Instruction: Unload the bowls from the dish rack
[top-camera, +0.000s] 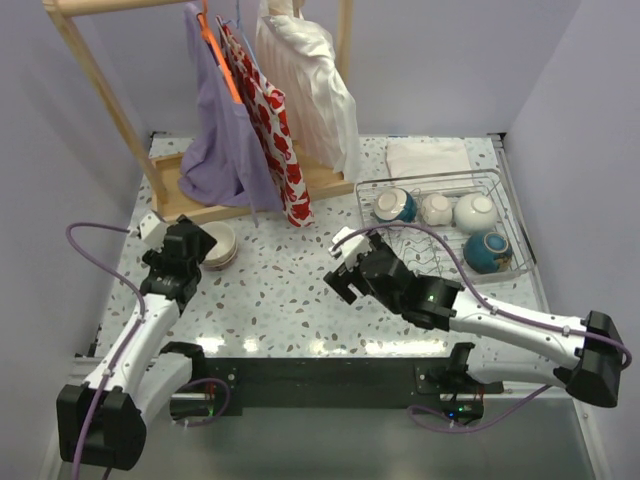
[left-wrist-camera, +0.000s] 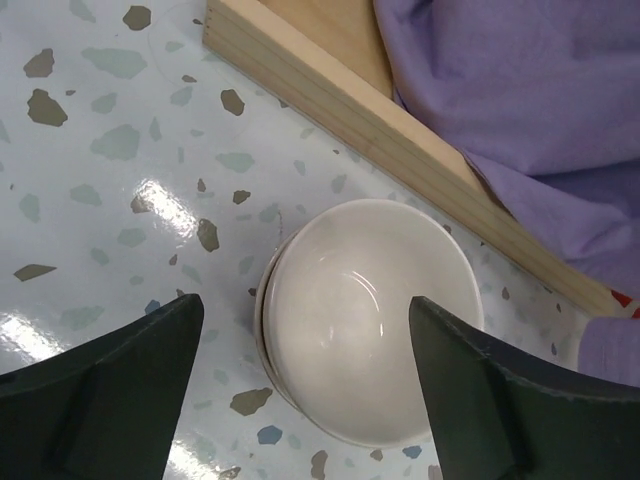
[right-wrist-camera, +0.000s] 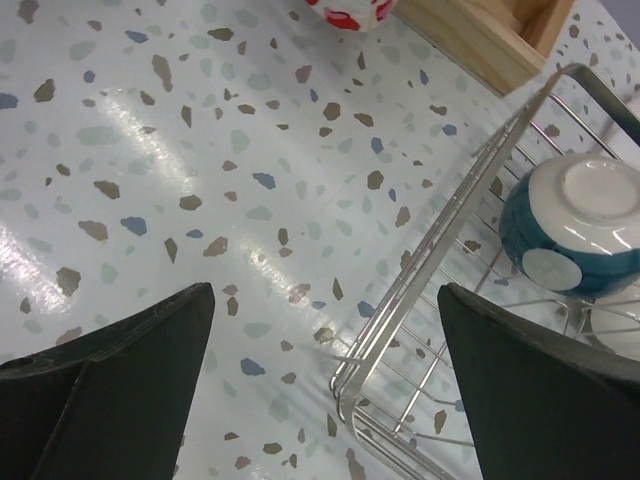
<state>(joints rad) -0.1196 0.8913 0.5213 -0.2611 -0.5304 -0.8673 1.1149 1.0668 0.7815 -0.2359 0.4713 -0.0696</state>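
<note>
Left gripper (left-wrist-camera: 305, 302): hovering right over the stacked bowls (left-wrist-camera: 370, 320), jaws spread wide either side of the rim and gripping nothing. It looks like a bowl is being let go onto the pile.
Stacked bowls: sitting nested on the table (top-camera: 290, 290), just beside the wooden frame (top-camera: 320, 185) and well apart from the rack. Nesting is likely saving room.
Right gripper (right-wrist-camera: 325, 290): hanging open and empty over the table at the dish rack (right-wrist-camera: 420, 370) corner, probably lining up a pick.
Dish rack: holding four bowls tipped between its prongs, namely a teal bowl (top-camera: 396, 205), cream bowl (top-camera: 436, 208), white bowl (top-camera: 474, 212) and second teal bowl (top-camera: 488, 252), all waiting to be unloaded.
</note>
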